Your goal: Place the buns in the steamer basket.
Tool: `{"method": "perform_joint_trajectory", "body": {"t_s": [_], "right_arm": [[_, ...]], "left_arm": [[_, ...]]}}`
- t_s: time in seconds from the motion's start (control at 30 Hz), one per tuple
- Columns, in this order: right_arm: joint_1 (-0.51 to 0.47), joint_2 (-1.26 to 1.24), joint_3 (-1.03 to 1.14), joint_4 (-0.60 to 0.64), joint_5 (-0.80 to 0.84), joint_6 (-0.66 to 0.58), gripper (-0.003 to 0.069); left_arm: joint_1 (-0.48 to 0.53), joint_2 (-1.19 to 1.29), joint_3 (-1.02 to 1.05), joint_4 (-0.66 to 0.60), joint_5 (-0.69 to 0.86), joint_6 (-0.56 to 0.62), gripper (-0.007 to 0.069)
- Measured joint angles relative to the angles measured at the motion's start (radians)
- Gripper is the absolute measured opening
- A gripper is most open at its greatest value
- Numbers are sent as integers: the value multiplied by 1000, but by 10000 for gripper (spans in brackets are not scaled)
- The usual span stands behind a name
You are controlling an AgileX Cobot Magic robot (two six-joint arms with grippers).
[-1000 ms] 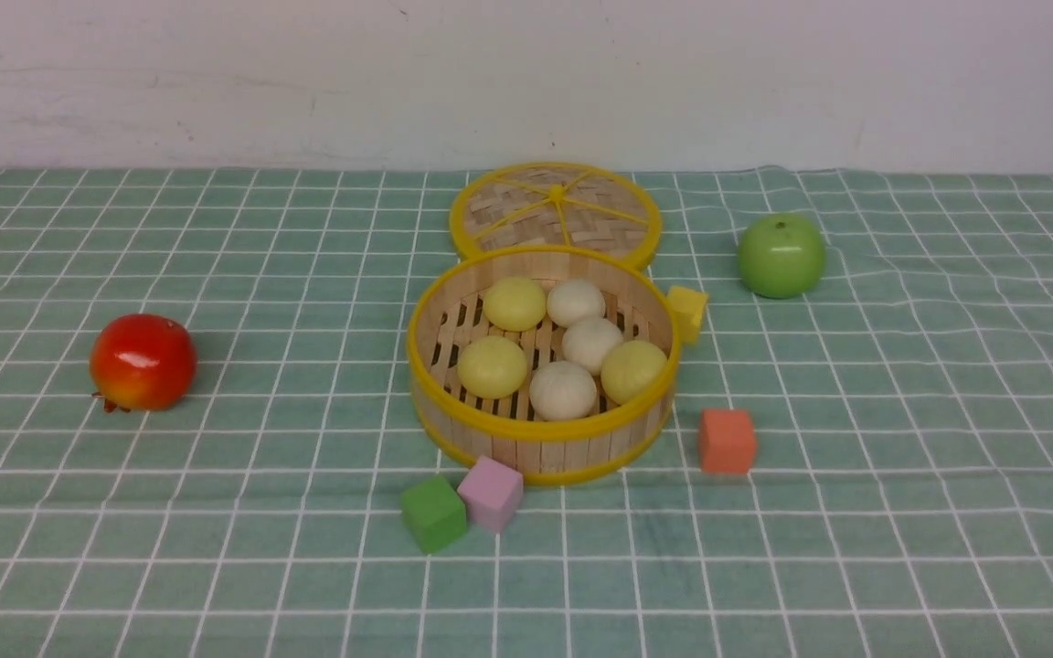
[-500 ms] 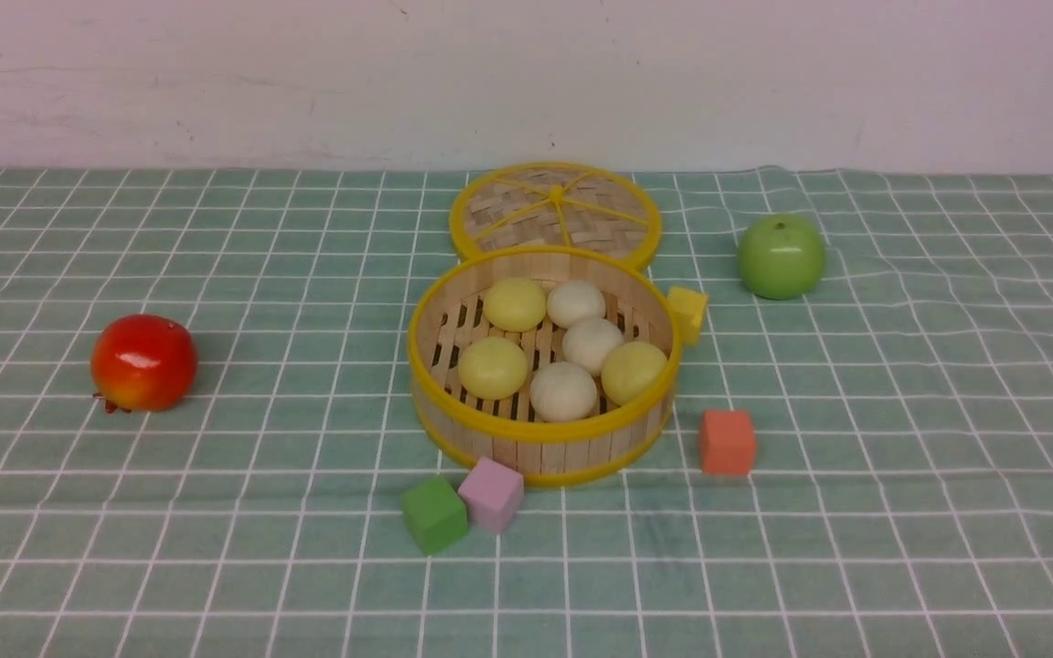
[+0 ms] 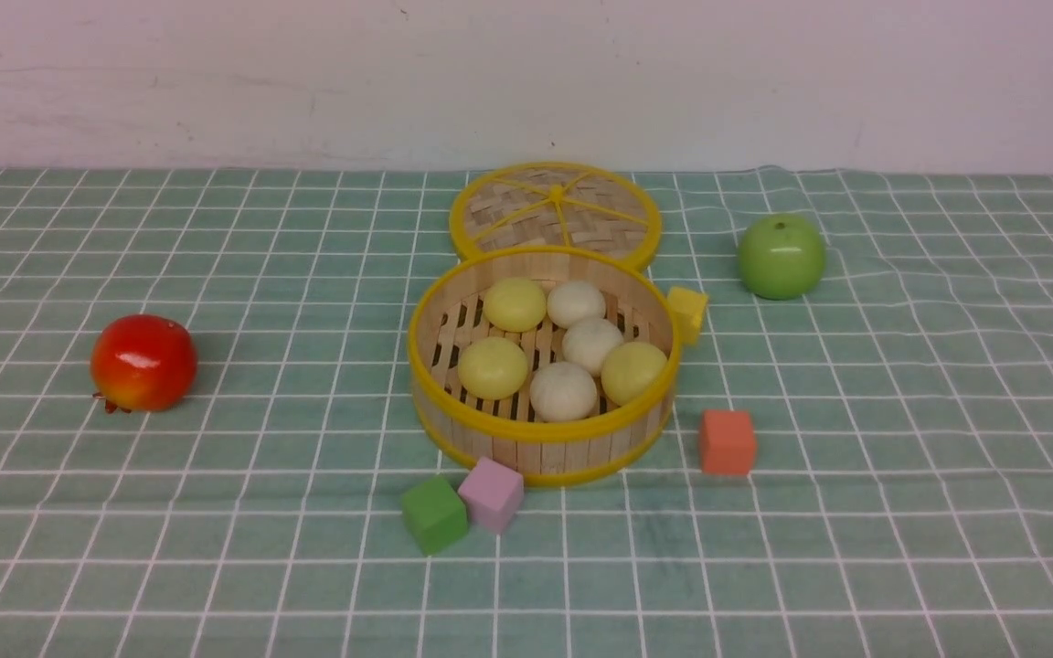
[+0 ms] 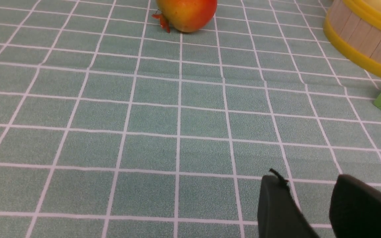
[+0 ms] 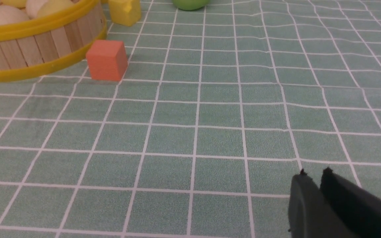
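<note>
The steamer basket (image 3: 536, 437) stands mid-table, round, with slat walls and yellow rims. All six buns lie inside it: three pale yellow ones (image 3: 493, 367) and three cream-beige ones (image 3: 563, 391). Neither arm shows in the front view. In the left wrist view my left gripper (image 4: 306, 181) is open and empty over bare cloth, with the basket wall (image 4: 359, 39) far off. In the right wrist view my right gripper (image 5: 313, 173) is shut and empty over bare cloth, well away from the basket (image 5: 28, 46) and the bun tops (image 5: 2, 16).
The woven lid (image 3: 555, 212) lies flat behind the basket. A red pomegranate (image 3: 143, 362) is at left, a green apple (image 3: 781, 257) at back right. A yellow cube (image 3: 687, 313), an orange cube (image 3: 727, 441), a pink cube (image 3: 491, 493) and a green cube (image 3: 433, 513) ring the basket.
</note>
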Motion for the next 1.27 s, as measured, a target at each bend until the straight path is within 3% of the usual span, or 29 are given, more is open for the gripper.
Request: {"method": "perform_joint_trajectory", "body": {"t_s": [1.27], "right_arm": [[0, 0, 0, 0, 0, 0, 122]], "left_arm": [[0, 0, 0, 0, 0, 0, 238]]}}
